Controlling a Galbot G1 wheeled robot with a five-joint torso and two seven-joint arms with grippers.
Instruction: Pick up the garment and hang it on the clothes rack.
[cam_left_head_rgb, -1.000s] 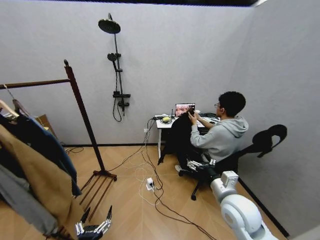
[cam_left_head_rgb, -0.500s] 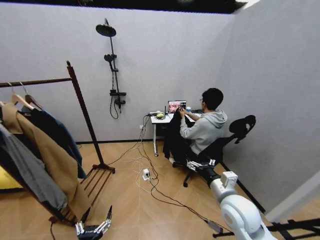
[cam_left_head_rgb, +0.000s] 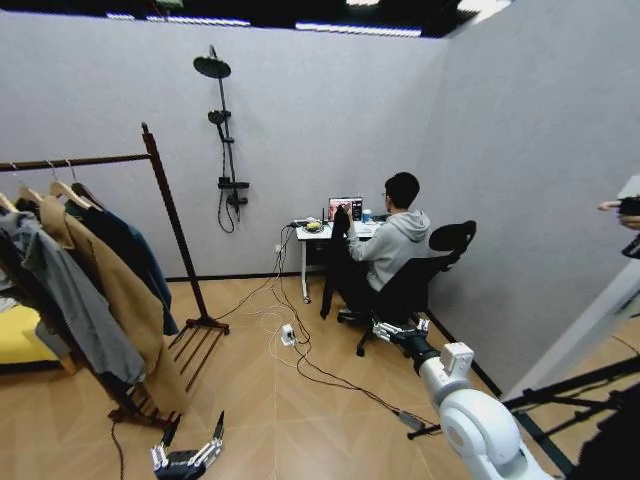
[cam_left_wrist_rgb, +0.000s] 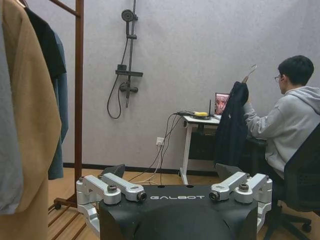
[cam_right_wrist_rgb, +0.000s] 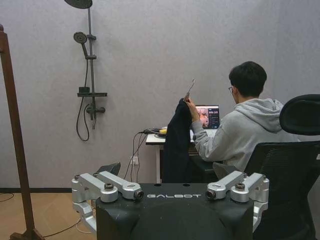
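The garment (cam_left_head_rgb: 140, 260), a dark teal-blue jacket on a light wooden hanger, hangs on the clothes rack (cam_left_head_rgb: 175, 240) at the end nearest its post. The left wrist view shows the garment (cam_left_wrist_rgb: 59, 110) beside the rack post (cam_left_wrist_rgb: 78, 100). My left gripper (cam_left_head_rgb: 195, 428) hangs low in front of the rack's foot, open and holding nothing. Its wrist view shows the gripper (cam_left_wrist_rgb: 170, 172) spread wide. My right gripper (cam_left_head_rgb: 400, 326) is held out toward the seated person, open and holding nothing. Its wrist view shows the gripper (cam_right_wrist_rgb: 167, 170) with the rack post (cam_right_wrist_rgb: 15, 140) at the side.
A tan coat (cam_left_head_rgb: 120, 290) and a grey jacket (cam_left_head_rgb: 60, 290) hang beside the garment. A person on a black office chair (cam_left_head_rgb: 420, 280) holds another dark garment (cam_right_wrist_rgb: 175, 145) up by its hanger at a small desk. Cables and a power strip (cam_left_head_rgb: 285, 335) lie on the floor. Tripod legs (cam_left_head_rgb: 560, 400) stand at the right.
The whole picture has shifted: the camera has drawn back, so the rack, its clothes and the seated person look smaller and farther off. Both grippers keep their places and stay open.
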